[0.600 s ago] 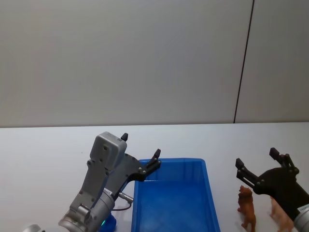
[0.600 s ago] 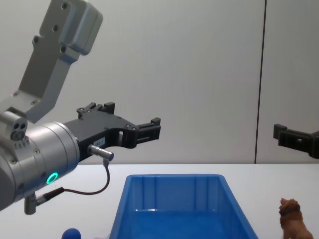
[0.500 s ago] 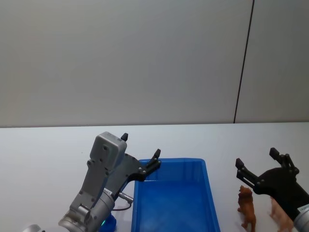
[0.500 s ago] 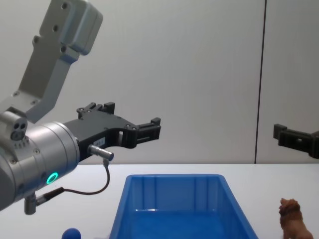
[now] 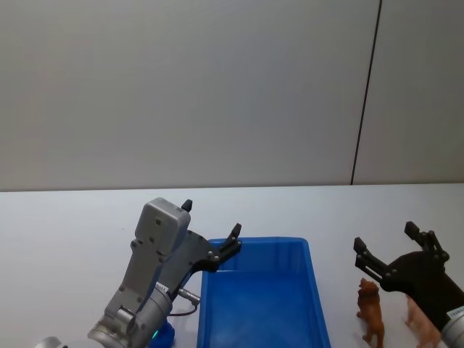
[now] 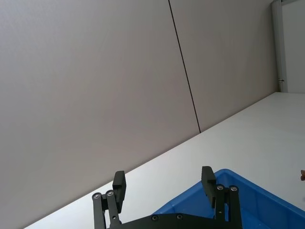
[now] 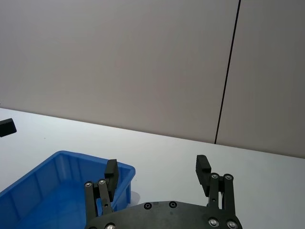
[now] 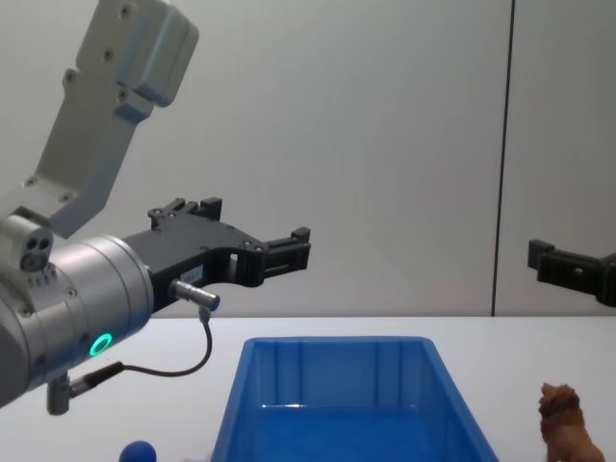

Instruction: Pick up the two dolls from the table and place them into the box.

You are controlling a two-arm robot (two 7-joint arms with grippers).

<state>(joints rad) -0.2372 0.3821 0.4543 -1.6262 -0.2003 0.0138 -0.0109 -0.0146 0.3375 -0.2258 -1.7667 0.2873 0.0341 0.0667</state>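
Blue box [image 5: 268,241], brown doll [image 5: 370,310] unmoved; left hand [image 5: 211,218], right hand [image 5: 385,236] still spread, raised.

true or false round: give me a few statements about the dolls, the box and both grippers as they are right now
1. The brown figurine stands on the table, to the robot's right of the box. True.
2. The left gripper is shut on the blue toy. False: it is open and empty, raised near the box's far left corner; the blue toy sits on the table left of the box.
3. One doll lies inside the box. False: the part of the box in view holds nothing, and both dolls are on the table.
4. The right gripper is open, raised near the brown figurine. True.
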